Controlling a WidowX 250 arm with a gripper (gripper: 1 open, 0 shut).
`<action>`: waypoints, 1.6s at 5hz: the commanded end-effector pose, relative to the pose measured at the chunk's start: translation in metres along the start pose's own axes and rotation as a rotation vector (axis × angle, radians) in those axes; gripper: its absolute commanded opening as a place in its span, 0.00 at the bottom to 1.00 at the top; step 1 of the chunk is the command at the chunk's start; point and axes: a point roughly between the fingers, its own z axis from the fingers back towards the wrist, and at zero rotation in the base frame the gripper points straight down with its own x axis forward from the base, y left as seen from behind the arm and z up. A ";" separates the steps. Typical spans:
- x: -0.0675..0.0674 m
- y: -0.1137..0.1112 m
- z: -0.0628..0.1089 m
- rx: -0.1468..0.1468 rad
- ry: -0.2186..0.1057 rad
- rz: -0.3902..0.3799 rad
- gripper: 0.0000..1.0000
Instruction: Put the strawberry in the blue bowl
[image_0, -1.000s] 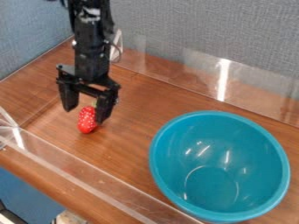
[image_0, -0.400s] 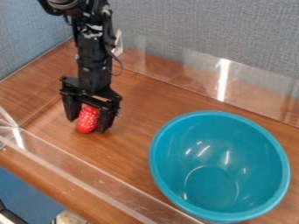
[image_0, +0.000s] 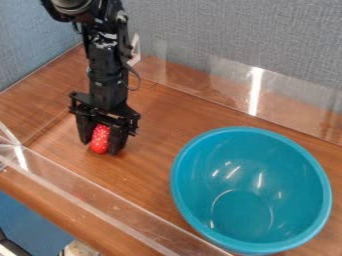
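Note:
The small red strawberry lies on the wooden table at the left. My gripper stands straight down over it, a black finger pressed against each side, so it looks shut on the strawberry, which still rests on the wood. The blue bowl is large, glossy and teal. It stands to the right near the front, a good hand's width from the gripper, and holds nothing.
A low clear plastic wall runs along the table's front edge, and another clear panel stands along the back. A grey fabric wall rises behind. Bare wood lies between the strawberry and the bowl.
The gripper has come down around the strawberry and its fingers have drawn in against the fruit. The strawberry and the bowl have stayed in place.

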 end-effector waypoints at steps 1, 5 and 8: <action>0.000 0.003 0.017 0.010 -0.062 0.000 1.00; 0.000 0.000 0.017 0.000 -0.105 0.000 1.00; 0.001 -0.001 0.015 -0.005 -0.126 0.005 1.00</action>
